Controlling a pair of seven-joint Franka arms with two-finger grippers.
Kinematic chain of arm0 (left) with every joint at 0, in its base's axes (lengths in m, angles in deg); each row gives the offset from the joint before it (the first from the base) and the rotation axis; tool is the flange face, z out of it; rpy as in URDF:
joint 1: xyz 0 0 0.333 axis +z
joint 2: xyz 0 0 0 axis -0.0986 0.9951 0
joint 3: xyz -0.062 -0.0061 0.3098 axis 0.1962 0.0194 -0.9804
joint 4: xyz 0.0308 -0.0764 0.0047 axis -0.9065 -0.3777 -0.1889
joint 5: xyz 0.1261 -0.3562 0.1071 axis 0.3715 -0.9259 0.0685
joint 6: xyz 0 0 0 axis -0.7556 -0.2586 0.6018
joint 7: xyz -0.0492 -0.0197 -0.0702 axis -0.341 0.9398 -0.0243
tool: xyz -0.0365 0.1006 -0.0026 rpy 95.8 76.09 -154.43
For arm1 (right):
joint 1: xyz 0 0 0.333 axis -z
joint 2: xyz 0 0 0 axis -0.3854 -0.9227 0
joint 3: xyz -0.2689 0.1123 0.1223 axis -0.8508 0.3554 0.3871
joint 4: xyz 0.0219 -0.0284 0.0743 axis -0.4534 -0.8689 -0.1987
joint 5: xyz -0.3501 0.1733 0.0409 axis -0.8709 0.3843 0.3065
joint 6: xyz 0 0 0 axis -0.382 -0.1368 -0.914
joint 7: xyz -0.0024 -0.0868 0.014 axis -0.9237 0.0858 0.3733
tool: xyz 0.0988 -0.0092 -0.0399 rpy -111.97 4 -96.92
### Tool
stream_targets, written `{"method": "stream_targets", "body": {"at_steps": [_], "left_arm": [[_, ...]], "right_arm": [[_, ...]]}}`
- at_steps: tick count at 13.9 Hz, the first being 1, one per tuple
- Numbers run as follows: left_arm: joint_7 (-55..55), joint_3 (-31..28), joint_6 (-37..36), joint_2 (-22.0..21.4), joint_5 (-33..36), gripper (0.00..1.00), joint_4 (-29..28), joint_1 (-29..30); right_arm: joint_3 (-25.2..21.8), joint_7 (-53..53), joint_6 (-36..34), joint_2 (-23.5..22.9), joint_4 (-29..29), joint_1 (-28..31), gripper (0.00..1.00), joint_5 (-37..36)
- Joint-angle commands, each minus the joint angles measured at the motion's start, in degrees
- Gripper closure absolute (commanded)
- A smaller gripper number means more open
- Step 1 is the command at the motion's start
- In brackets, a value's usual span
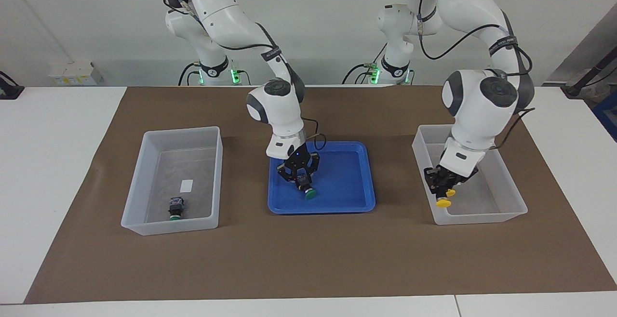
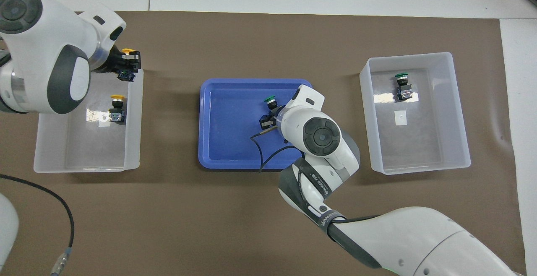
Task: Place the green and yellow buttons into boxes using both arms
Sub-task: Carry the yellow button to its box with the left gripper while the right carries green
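Note:
My left gripper (image 1: pixel 440 189) (image 2: pixel 126 63) is shut on a yellow button (image 1: pixel 443 203) (image 2: pixel 128 51) and hangs over the box (image 1: pixel 508 182) (image 2: pixel 42 112) at the left arm's end of the table. A second yellow button (image 2: pixel 117 108) lies in that box. Low over the blue tray (image 1: pixel 347 182) (image 2: pixel 226 121), my right gripper (image 1: pixel 301 181) (image 2: pixel 268 116) is shut on a green button (image 1: pixel 311 193) (image 2: pixel 269 99). Whether that button still touches the tray I cannot tell. Another green button (image 1: pixel 175 207) (image 2: pixel 402 85) lies in the box (image 1: pixel 135 182) (image 2: pixel 459 112) at the right arm's end.
Both boxes and the tray stand on a brown mat (image 1: pixel 308 259) that covers most of the white table. A black cable (image 2: pixel 260 158) trails from the right wrist over the tray.

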Motion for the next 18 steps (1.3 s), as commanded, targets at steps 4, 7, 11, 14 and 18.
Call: {"method": "stream_targets", "body": {"at_steps": [4, 7, 11, 14, 18], "left_arm": [[11.69, 0.01, -0.77, -3.11, -0.87, 1.0, -4.82, 5.8], [12.66, -0.08, 4.92, -5.66, -0.44, 1.0, -12.54, 8.53], [16.62, -0.61, 10.84, -7.6, 0.53, 1.0, -18.63, 11.34], [16.98, -0.61, 11.8, -8.39, 1.76, 1.0, -21.09, 11.88], [16.62, -0.61, 18.91, -10.24, 1.76, 0.63, -27.77, 11.88]], "right_arm": [[0.66, -2.51, -10.33, 13.81, -3.02, 8.47, 1.0, -1.98], [0.66, -3.65, -16.99, 18.91, -3.63, 12.16, 1.0, -1.28], [0.66, -3.48, -21.94, 21.48, -4.16, 15.76, 1.0, -1.28], [0.75, 0.1, -22.12, 21.48, -4.78, 19.54, 1.0, -1.19], [0.75, 5.04, -21.86, 20.6, -6.79, 23.41, 1.0, 0.12]]}}
